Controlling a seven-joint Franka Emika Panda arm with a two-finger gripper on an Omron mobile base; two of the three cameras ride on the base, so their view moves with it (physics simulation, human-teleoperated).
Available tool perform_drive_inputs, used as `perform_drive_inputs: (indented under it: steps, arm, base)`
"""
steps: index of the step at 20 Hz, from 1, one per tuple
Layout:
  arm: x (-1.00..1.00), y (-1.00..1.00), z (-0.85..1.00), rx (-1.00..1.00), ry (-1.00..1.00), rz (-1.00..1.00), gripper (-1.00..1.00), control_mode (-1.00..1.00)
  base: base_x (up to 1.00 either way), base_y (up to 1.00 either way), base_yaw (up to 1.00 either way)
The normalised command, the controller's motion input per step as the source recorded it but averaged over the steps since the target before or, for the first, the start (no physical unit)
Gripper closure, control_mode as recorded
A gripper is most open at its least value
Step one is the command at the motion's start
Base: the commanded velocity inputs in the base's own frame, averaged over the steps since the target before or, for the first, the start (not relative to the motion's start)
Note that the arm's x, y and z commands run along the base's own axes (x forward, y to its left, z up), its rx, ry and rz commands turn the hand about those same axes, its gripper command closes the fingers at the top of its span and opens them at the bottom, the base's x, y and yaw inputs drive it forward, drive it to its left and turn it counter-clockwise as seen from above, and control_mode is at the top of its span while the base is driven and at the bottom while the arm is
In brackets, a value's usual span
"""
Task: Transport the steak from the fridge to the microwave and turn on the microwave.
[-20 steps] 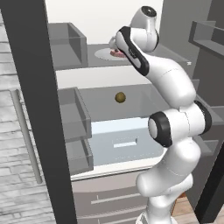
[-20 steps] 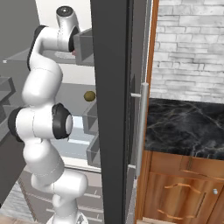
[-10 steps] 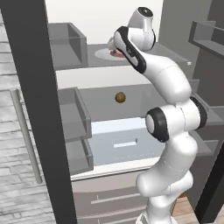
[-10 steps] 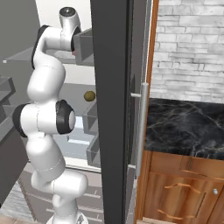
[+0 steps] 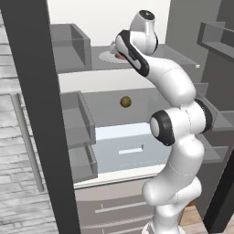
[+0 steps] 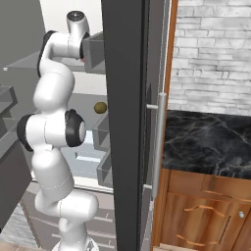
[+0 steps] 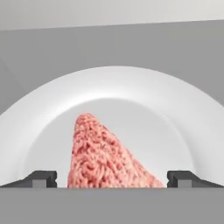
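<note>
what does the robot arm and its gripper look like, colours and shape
A glossy white arm of rounded, tube-like segments, with dark grey to black bands and round caps at the joints. The top joint carries a black disc cap. The gripper ends in two small, blocky dark grey fingertips. No cables are visible.

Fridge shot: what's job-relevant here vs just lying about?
Job: steak on white plate; fridge, door open; open gripper, fingers either side of the steak.
Lying about: brown ball; pale drawer; black countertop.
</note>
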Motion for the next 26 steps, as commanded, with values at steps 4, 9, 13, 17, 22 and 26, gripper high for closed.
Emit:
perform_drive_inputs:
  steps: [4, 9, 13, 17, 22, 26]
  arm:
    - [0.19, 0.02, -0.1, 0.0, 0.02, 0.0, -1.0, -1.0]
    - [0.03, 0.01, -0.1, 0.0, 0.0, 0.0, 1.0, -1.0]
    - [0.0, 0.0, 0.0, 0.0, 0.0, 0.0, 1.0, -1.0]
    - [-0.08, 0.02, 0.0, 0.0, -0.09, 0.0, 1.0, -1.0]
    - [-0.46, 0.1, 0.0, 0.0, -0.24, -0.01, 1.0, -1.0]
    - [-0.62, 0.0, 0.0, 0.0, -0.18, 0.0, 1.0, -1.0]
  base:
    - [0.0, 0.0, 0.0]
    - [0.0, 0.0, 0.0]
    - [0.0, 0.0, 0.0]
    - [0.0, 0.0, 0.0]
    - [0.0, 0.0, 0.0]
    - [0.0, 0.0, 0.0]
